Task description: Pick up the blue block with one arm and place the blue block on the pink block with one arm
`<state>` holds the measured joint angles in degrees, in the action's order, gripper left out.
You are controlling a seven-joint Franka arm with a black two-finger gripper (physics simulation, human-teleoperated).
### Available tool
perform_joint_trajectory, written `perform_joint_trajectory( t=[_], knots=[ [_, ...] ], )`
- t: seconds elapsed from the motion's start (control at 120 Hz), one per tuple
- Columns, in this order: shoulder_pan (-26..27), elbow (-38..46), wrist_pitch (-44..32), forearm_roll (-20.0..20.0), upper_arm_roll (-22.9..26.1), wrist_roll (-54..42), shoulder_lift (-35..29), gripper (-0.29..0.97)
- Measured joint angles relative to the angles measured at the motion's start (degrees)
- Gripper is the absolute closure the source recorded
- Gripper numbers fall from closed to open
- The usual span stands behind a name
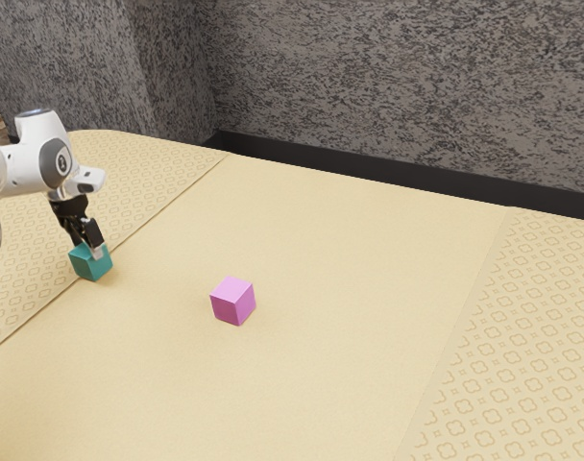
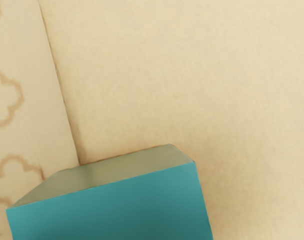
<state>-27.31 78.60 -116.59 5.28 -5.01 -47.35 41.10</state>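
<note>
You see the arm (image 1: 28,158) folded low, well off to the exterior view's left of the pink block (image 1: 232,301), its white wrist bent so the hand points straight down at the table (image 1: 369,288). The gripper (image 1: 90,248) is down over the blue block (image 1: 88,265), its black fingers closed against the block's upper sides. The blue block is well apart from the pink block, at the seam where the plain tabletop meets the patterned strip (image 1: 138,182). You cannot tell whether it rests on the surface or hangs just above it. From the wrist camera, the block's teal face (image 2: 112,205) sits close under the hand, turned at an angle to that seam.
</note>
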Motion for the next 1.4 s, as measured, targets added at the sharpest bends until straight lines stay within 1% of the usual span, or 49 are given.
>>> perform_joint_trajectory(
  t=[0.4, 0.975, 1.4],
  knots=[
    [-0.11, -0.61, 0.04, 0.81, 0.0, -0.92, 1.32, 0.0],
    [-0.11, -2.77, 1.53, 0.96, -0.09, 2.3, 3.74, 0.0],
    [-0.11, -3.05, 1.63, 0.96, -0.07, 3.42, 4.04, 0.0]
  ],
)
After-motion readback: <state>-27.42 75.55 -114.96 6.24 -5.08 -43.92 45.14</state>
